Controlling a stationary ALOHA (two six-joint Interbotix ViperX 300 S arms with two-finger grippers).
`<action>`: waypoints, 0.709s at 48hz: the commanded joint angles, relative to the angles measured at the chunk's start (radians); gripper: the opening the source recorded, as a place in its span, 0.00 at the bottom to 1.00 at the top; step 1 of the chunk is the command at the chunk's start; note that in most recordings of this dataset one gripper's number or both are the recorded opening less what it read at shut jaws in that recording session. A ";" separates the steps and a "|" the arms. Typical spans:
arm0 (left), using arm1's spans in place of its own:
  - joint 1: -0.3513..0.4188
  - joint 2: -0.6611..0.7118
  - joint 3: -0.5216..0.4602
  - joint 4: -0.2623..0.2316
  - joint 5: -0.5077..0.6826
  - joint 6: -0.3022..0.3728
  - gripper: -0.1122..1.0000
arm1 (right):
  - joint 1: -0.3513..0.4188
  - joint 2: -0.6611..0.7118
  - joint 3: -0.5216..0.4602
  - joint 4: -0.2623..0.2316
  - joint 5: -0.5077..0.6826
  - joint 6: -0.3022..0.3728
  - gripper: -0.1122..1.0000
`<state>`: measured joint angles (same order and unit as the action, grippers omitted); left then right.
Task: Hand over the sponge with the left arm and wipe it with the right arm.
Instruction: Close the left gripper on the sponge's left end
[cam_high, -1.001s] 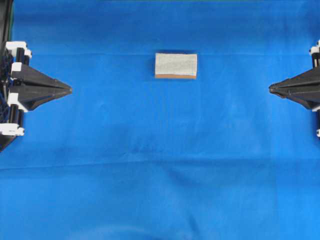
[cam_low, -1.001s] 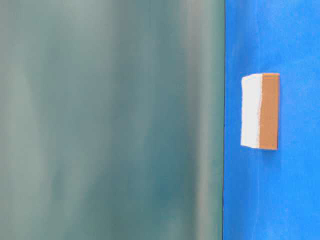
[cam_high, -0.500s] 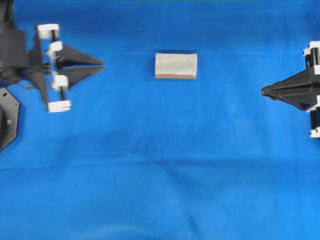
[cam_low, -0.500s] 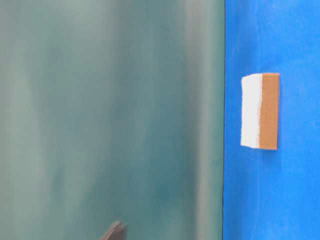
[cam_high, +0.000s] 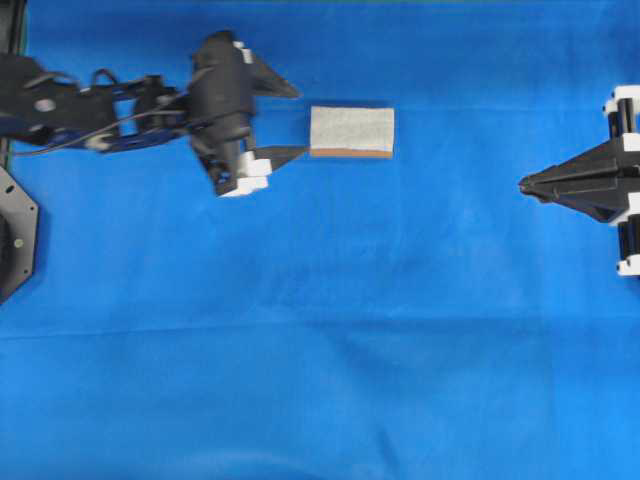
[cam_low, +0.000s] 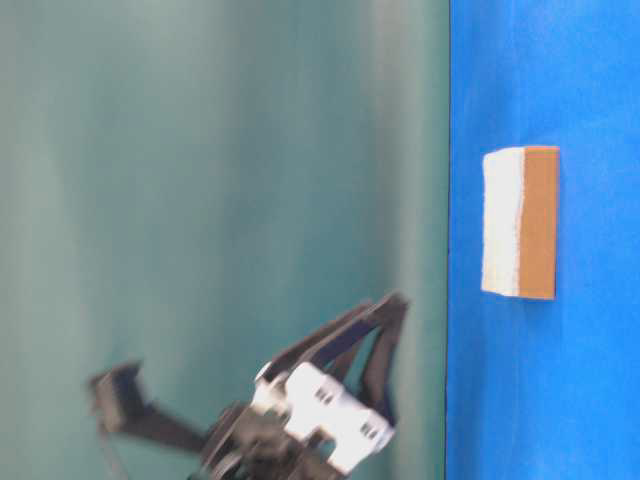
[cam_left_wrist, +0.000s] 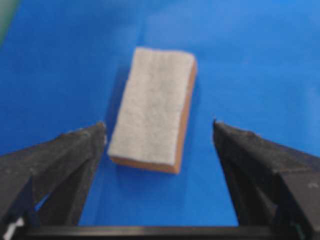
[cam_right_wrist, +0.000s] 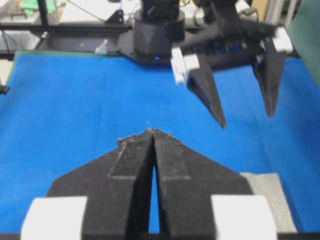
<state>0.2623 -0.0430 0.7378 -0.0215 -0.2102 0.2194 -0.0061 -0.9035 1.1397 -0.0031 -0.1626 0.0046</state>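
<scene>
The sponge (cam_high: 351, 131) lies flat on the blue cloth, pale scouring side up with its orange-brown layer along the near edge. It also shows as the sponge (cam_low: 520, 222), (cam_left_wrist: 152, 107) and, partly, (cam_right_wrist: 270, 195). My left gripper (cam_high: 300, 123) hovers above the cloth at the sponge's left end, open wide and touching nothing. In the left wrist view the left gripper (cam_left_wrist: 159, 127) has its tips on either side of the sponge's near end. It is also seen as the left gripper (cam_low: 392, 312), (cam_right_wrist: 246, 120). My right gripper (cam_high: 522, 185), (cam_right_wrist: 152, 132) is shut and empty at the right edge.
Blue cloth (cam_high: 320, 330) covers the whole table. A black base plate (cam_high: 10, 235) sits at the left edge. The left arm's black base (cam_right_wrist: 157, 30) stands beyond the cloth's far edge, with benches and cables behind it.
The left arm swung in from the left edge up to the sponge and its jaws opened wide. The right gripper edged slightly left. The sponge stayed put.
</scene>
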 joint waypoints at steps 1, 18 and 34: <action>0.005 0.048 -0.061 -0.002 0.023 0.008 0.94 | -0.002 0.005 -0.023 0.002 0.000 0.002 0.10; 0.035 0.247 -0.161 -0.002 0.034 0.049 0.94 | -0.003 0.025 -0.020 0.002 0.005 0.002 0.10; 0.072 0.322 -0.187 -0.002 0.032 0.074 0.94 | -0.002 0.054 -0.017 0.002 0.006 0.002 0.10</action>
<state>0.3283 0.2838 0.5691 -0.0215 -0.1718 0.2915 -0.0077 -0.8575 1.1397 -0.0031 -0.1534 0.0046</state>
